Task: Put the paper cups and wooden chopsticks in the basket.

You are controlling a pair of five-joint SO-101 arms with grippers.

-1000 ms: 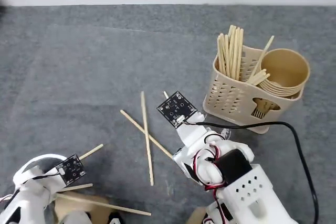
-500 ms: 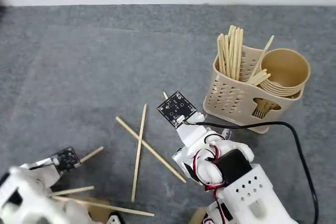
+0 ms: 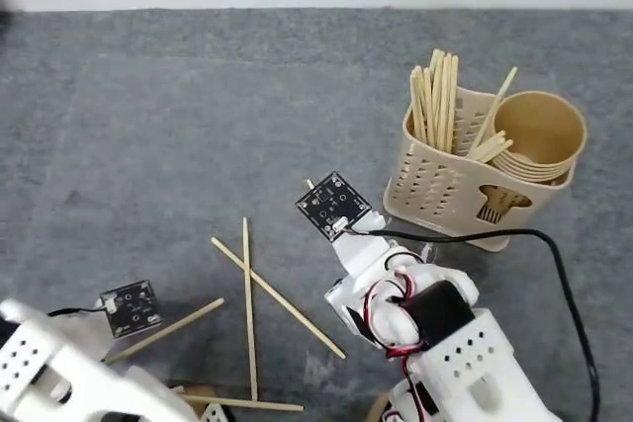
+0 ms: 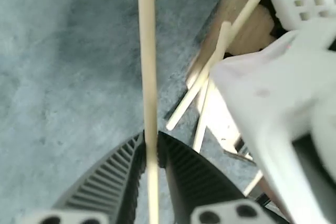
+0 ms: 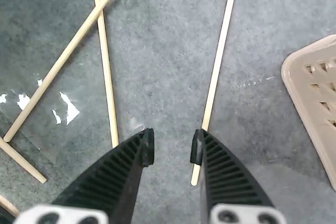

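The beige basket [image 3: 435, 190] stands at the right rear, holding several wooden chopsticks [image 3: 435, 91] and stacked paper cups [image 3: 539, 135]. Two chopsticks [image 3: 267, 289] lie crossed on the grey mat in front of the arms. My left gripper [image 4: 150, 141] is shut on one chopstick [image 4: 146, 66], which in the high view juts from the left arm as a slanted chopstick [image 3: 163, 331]. My right gripper [image 5: 172, 148] hangs open low over the mat, with a loose chopstick [image 5: 216, 72] ending beside one fingertip. The crossed pair [image 5: 100, 51] lies to its other side.
Another chopstick [image 3: 242, 403] lies at the front edge near a wooden board [image 4: 247, 19]. The basket's corner [image 5: 315, 93] is close to the right gripper. A black cable [image 3: 495, 235] runs from the right arm past the basket's front.
The left arm has swung and risen, and its chopstick now points out more to the right. The crossed pair has been pushed left. The right arm has stayed still.
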